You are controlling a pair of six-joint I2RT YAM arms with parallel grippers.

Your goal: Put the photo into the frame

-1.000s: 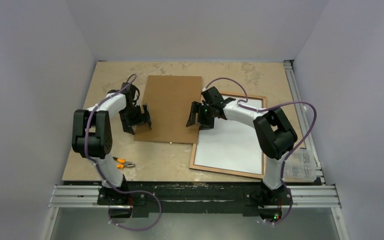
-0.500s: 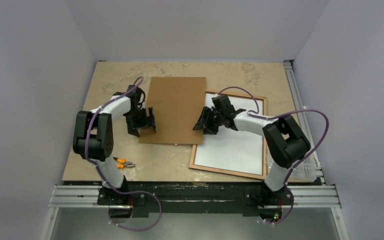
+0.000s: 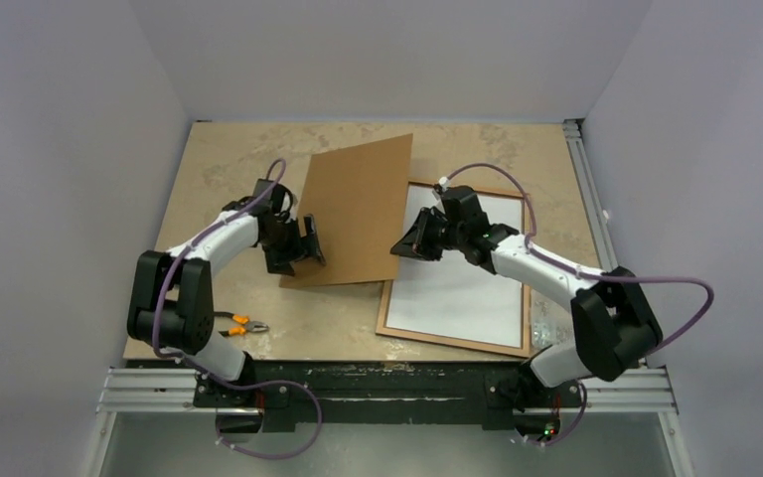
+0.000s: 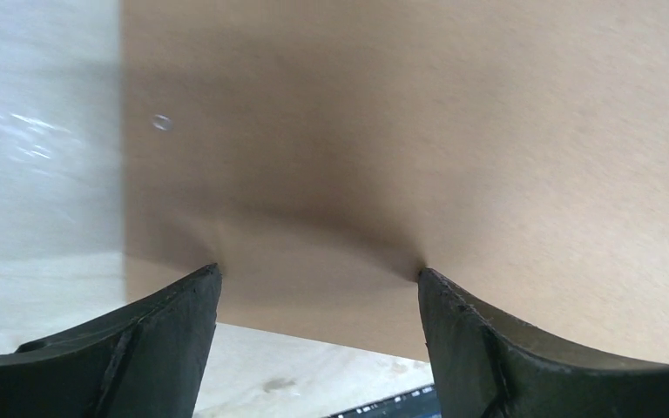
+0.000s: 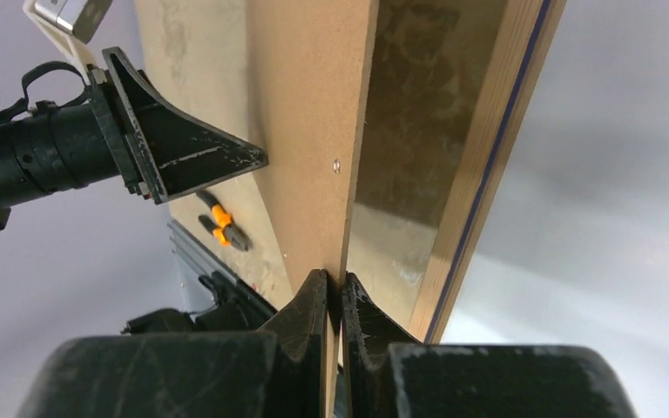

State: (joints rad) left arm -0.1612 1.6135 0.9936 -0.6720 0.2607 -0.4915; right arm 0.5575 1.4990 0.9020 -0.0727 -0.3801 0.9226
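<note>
Table [image 3: 209, 179], frame [image 3: 454, 339] just beside right jaws

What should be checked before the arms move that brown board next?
1. The right gripper holds the backing board: ok, jaws shut on its edge.
2. The left gripper holds it too: not ok, fingers spread, tips only against the board's face.
3. The board is off the table: cannot tell; it is tilted.
4. The frame lies flat: ok.
5. The frame's filling is right: cannot tell; only a white sheet shows inside it.
6. The pliers lie apart from the board: ok.
</note>
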